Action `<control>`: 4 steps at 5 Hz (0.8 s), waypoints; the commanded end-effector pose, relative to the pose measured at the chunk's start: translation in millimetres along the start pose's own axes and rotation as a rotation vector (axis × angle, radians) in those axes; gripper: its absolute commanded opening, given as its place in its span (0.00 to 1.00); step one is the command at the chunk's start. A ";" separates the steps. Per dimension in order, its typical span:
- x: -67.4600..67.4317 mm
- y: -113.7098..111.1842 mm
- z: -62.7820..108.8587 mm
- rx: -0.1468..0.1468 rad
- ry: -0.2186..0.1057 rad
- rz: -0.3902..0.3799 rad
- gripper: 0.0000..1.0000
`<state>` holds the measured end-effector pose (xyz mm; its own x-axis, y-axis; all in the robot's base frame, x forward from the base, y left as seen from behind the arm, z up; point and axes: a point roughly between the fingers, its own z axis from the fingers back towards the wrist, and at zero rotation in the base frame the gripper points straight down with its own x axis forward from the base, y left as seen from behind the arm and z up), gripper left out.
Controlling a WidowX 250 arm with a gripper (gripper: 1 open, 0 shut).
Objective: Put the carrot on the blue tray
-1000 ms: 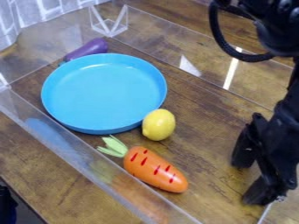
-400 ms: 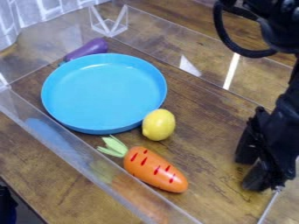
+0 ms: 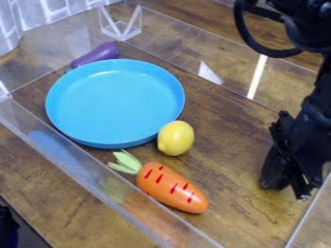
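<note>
Hanging at the frame's right edge, my pincer (image 3: 289, 180) is pressed together, empty, its dark fingertips hard to separate. Carrot (image 3: 171, 186) lies lower centre, apart from the blue tray (image 3: 114, 101).

Black arm is coming down along the right side, wrist pointing straight down. Gripper (image 3: 289, 182) is sitting low near the surface, jaws closed together, pinching nothing, fingertips partly blurred.

Tray (image 3: 91, 102) at left, eggplant (image 3: 95, 54) behind it, lemon (image 3: 176, 138) and carrot (image 3: 172, 187) before it, gripper (image 3: 287, 182) far right.
</note>
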<state>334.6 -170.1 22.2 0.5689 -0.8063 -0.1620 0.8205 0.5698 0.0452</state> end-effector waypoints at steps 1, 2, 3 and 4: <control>7.1 -9.1 10.9 0.020 -0.010 -0.030 1.00; 5.6 -9.9 13.6 0.033 -0.005 -0.043 1.00; 0.7 -7.9 12.9 0.027 0.001 -0.017 0.00; -2.6 -7.3 12.1 0.019 0.008 0.009 0.00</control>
<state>325.8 -175.2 20.9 0.5656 -0.7999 -0.2007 0.8217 0.5673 0.0544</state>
